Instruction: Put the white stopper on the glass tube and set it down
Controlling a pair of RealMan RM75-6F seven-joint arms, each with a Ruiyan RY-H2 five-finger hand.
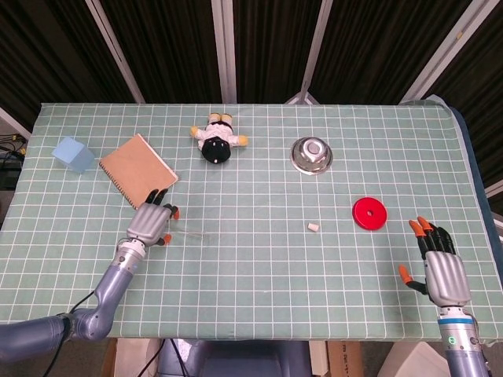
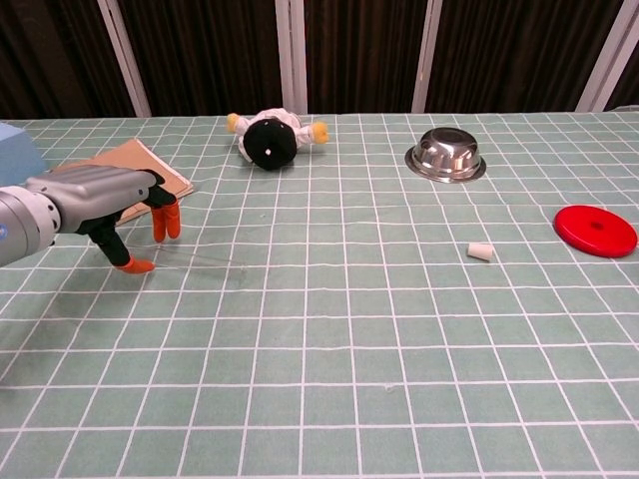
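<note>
The clear glass tube [image 1: 191, 232] lies flat on the checked cloth left of centre; in the chest view only its right end [image 2: 215, 262] shows past the fingers. My left hand [image 1: 152, 221] hovers over the tube's left end with fingers apart and pointing down, seen from the side as the left hand [image 2: 110, 205] in the chest view; it holds nothing. The small white stopper [image 1: 313, 228] sits alone right of centre, also the stopper [image 2: 481, 251] in the chest view. My right hand [image 1: 438, 267] hovers open near the front right edge, far from both.
A brown notebook [image 1: 138, 170] lies just behind the left hand, a blue block [image 1: 72, 153] at far left. A plush doll [image 1: 217, 141] and a steel bowl [image 1: 312, 154] sit at the back. A red disc [image 1: 369, 213] lies right of the stopper.
</note>
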